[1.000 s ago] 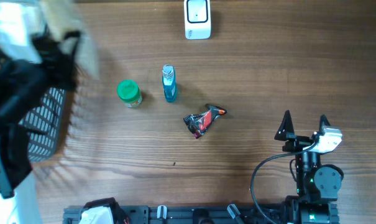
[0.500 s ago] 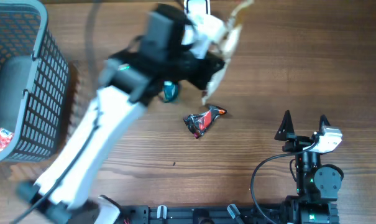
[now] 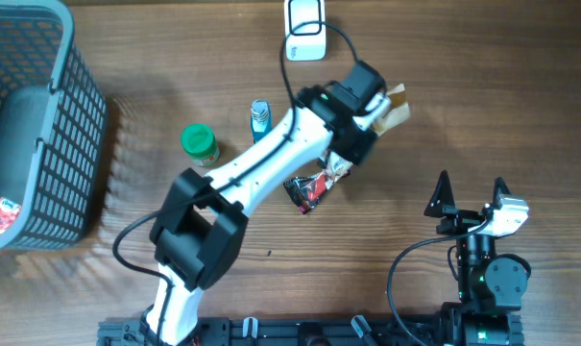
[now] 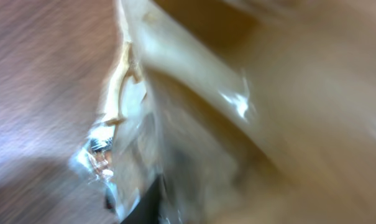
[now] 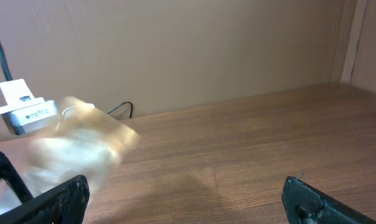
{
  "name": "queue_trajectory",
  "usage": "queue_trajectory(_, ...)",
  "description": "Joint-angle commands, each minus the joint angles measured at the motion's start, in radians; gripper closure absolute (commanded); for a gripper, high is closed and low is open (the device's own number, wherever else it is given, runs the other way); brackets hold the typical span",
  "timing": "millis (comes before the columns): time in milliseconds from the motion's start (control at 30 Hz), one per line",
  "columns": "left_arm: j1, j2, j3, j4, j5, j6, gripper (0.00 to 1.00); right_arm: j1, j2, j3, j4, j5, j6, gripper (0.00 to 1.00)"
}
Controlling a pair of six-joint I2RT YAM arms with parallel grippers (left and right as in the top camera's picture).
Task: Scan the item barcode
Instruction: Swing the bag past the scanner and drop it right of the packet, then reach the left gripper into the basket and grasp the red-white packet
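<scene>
The left arm (image 3: 261, 168) stretches slantwise from the near edge of the bench (image 3: 520, 86) toward the middle of its far edge. A tan packet (image 3: 396, 104) sticks out past the end of the arm's wrist. The packet is close to the white scanner (image 3: 305, 29), a little to its right and on the nearer side. The scanner stands at the middle of the far edge, with a black cable curling off it. In the left wrist view the packet fills the frame as a tan, crinkled blur right against the camera. The left jaws are hidden there, so whether they are clenched on the packet or released cannot be told. The right jaws stand spread wide with nothing between them, pointing at the far edge from a spot by the near right corner. Their own view shows the packet as a pale smear beside the scanner. A blue bottle (image 3: 260, 123) lies just left of the arm, with a green-capped jar (image 3: 200, 144) further left. A red and black wrapper (image 3: 309, 190) lies partly under the arm. A grey basket (image 3: 69, 154) sits at the far left corner.
</scene>
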Motion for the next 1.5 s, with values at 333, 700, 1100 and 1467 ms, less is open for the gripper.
queue_trajectory(333,-0.046,-0.088,0.026,0.015,-0.215,-0.001,0.56,0.003,-0.002,-0.001,0.003,-0.013,-0.020,0.00)
queue_trajectory(700,0.177,-0.591,0.299,-0.044,-0.207,-0.002,0.00,0.003,-0.002,-0.001,0.003,-0.013,-0.019,0.00)
queue_trajectory(1100,1.279,-0.726,0.306,-0.353,-0.206,-0.414,0.00,0.003,-0.002,-0.001,0.003,-0.013,-0.020,0.00)
queue_trajectory(1467,1.541,-0.372,0.306,-0.609,-0.360,-0.641,0.00,0.003,-0.002,-0.001,0.003,-0.013,-0.019,0.00)
